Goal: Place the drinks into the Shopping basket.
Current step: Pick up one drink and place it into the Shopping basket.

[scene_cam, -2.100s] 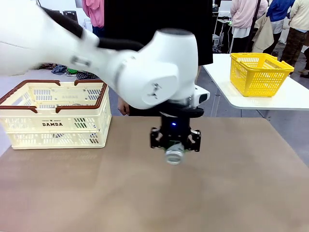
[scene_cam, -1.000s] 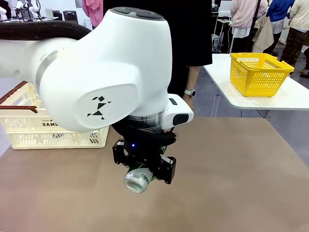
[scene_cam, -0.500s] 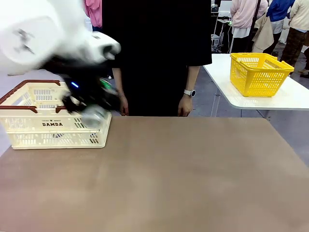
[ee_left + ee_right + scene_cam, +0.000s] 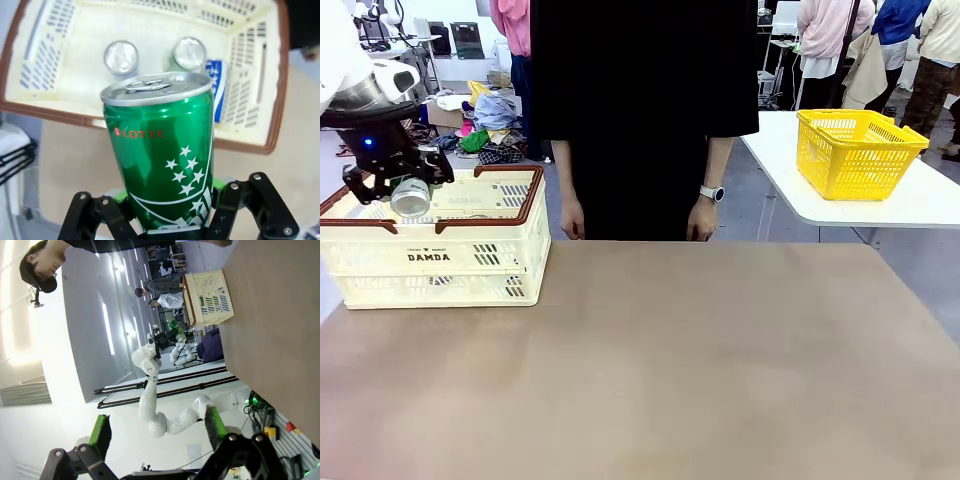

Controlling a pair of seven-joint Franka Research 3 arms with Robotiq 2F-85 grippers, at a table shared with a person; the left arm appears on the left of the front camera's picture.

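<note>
Left gripper [image 4: 398, 192] hangs above the near left part of the Shopping basket [image 4: 470, 262], which sits at the tabletop's [image 4: 700, 360] far left corner. Its jaws are clamped on the green can [image 4: 162, 170], gripped low on the body; the silver top points away from the wrist camera toward the basket floor. In the front view the can's [image 4: 410, 197] silver end faces the camera, above the brown rim.

Inside the basket [image 4: 150, 30]: two cans standing upright, silver tops [image 4: 121, 56] and [image 4: 189, 52] side by side, and a blue can [image 4: 217, 87] lying against the slotted wall.

Right gripper [image 4: 157, 432]: fingers spread wide, nothing between the green pads [image 4: 101, 434].

A person [image 4: 640, 110] stands at the far edge.
</note>
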